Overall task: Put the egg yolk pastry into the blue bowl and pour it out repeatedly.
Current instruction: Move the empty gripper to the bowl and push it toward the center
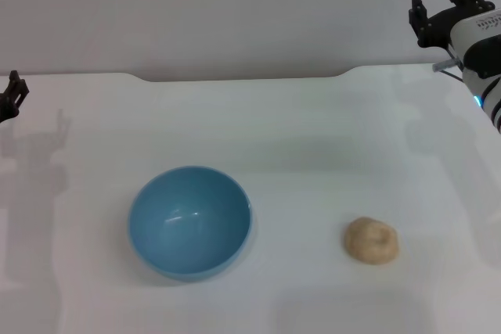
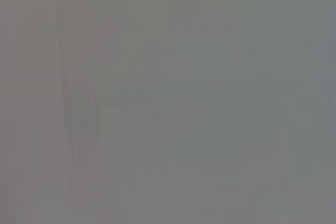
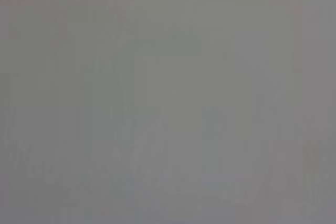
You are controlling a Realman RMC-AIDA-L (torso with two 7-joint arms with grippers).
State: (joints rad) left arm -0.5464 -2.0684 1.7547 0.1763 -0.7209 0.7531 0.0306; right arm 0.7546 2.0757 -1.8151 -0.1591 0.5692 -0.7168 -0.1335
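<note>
1. Bowl (image 1: 190, 222) stood upright on the white bench (image 1: 313, 131), mouth up and empty, left of centre in the head view.
2. Pastry (image 1: 372, 240) lay on the bare bench, well apart from the bowl, toward the robot's right and about level with it; dimple faced up.
3. Judged a starting layout: pastry out in the open with free space on every side, easy to come down on from above; bowl upright and ready to receive (nothing yet in it).
4. Right pincer (image 1: 443, 7) hung high at the far right corner, well above and behind the pastry, fingertips pointed up and away from the bench; fingers stood apart with a clear gap, nothing held.
5. Left pincer (image 1: 13, 93) barely showed at the left edge, raised off the bench and far from the bowl; only a dark tip in view, so opening could not be told.
6. Both wrist views gave only flat grey (no object, no fingers), consistent with cameras aimed away from the bench.
7. Judged neither arm engaged: task not yet begun, pastry nearer the right arm, so likely that arm's to fetch.
</note>
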